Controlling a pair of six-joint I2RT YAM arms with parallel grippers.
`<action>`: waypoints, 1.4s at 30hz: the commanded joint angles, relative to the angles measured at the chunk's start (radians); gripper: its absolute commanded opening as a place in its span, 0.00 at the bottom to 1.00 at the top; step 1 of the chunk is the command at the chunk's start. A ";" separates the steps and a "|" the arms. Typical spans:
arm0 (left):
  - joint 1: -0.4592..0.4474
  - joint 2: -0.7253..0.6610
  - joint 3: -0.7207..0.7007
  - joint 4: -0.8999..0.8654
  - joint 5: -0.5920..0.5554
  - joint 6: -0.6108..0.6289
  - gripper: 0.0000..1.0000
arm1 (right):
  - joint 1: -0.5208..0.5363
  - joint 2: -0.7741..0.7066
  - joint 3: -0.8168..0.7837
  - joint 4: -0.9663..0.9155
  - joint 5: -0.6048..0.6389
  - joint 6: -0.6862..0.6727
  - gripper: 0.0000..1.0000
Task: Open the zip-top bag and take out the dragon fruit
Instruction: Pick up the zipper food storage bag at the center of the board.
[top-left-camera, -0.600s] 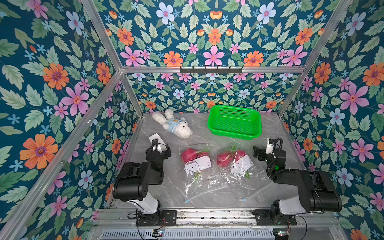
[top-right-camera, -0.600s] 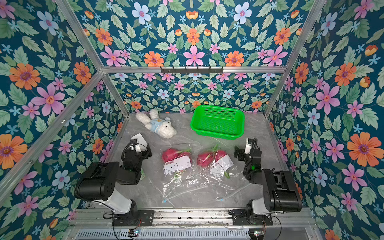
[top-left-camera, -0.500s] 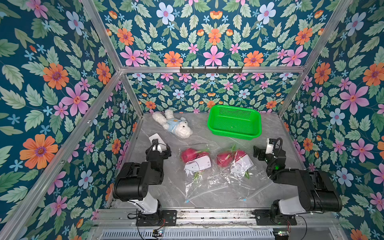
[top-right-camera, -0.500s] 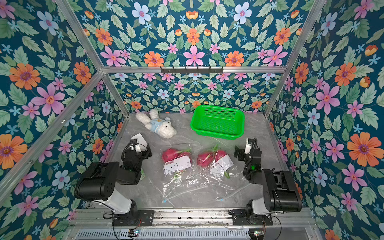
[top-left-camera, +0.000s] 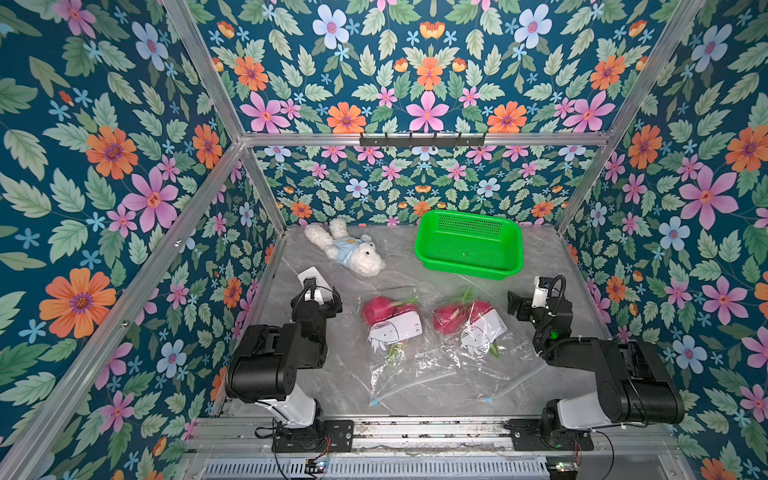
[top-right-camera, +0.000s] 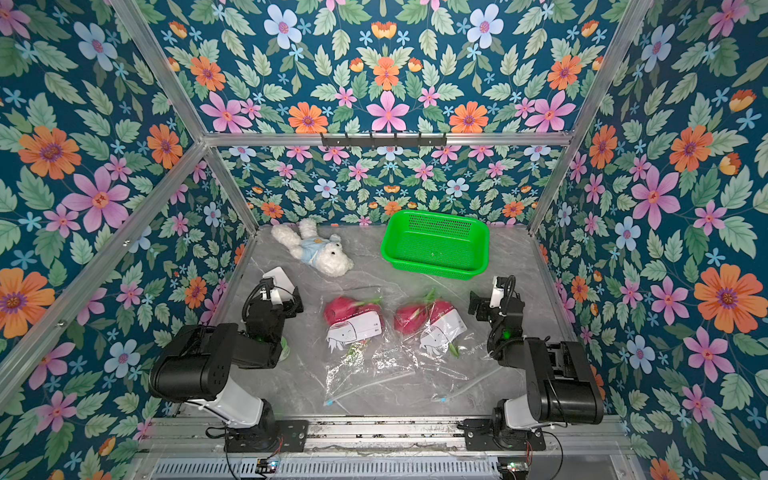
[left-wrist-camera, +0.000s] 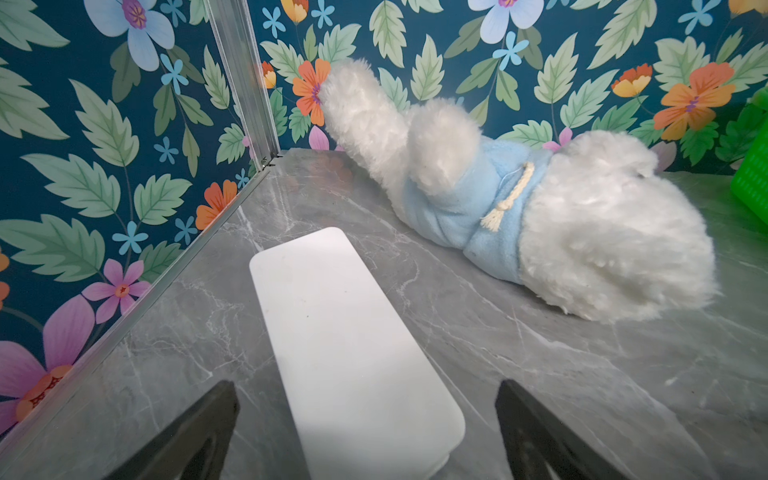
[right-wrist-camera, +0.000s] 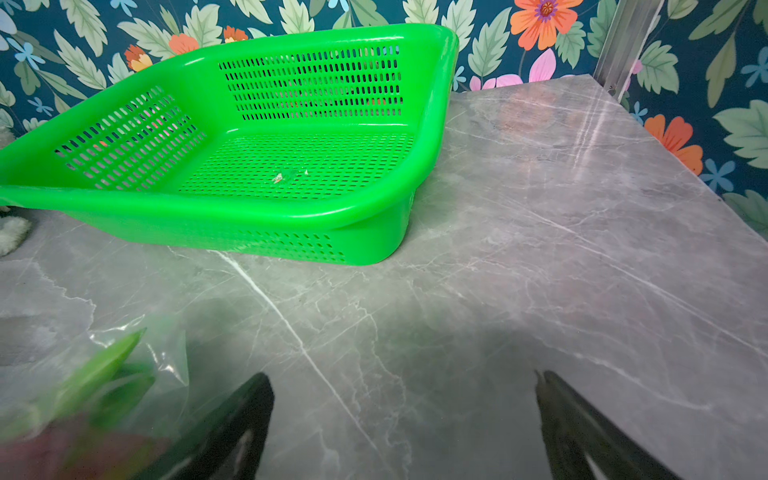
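Top views: in both, magenta-pink oval dragon fruit (top-left-camera: 376, 309) are seen in two clear plastic zip-top bags (top-left-camera: 415, 374) midway on the surface (top-left-camera: 349, 386), zips nearest its front edge. Left wrist: left tool (left-wrist-camera: 365, 415) spread, empty. Right wrist: right tool (right-wrist-camera: 403, 415) likewise; opposite zip lips should be pinched, parted.

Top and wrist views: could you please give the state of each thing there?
Left bag: lying flat, dragon fruit inside.
Right bag: lying flat, dragon fruit inside.
Green basket: upright, no fruit inside.
Plush toy: lying down.
Left gripper: fingers open, holding nothing.
Right gripper: fingers open, holding nothing.
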 joint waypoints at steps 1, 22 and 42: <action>0.002 -0.003 -0.003 0.031 -0.002 0.008 0.99 | 0.001 -0.005 0.001 0.025 0.043 0.007 0.99; -0.059 -0.437 0.198 -0.770 0.064 -0.329 0.84 | 0.032 -0.668 0.179 -0.842 0.093 0.216 0.96; -0.535 -0.662 0.155 -1.384 0.350 -0.617 0.82 | 0.514 -0.489 0.377 -1.054 0.151 0.202 0.94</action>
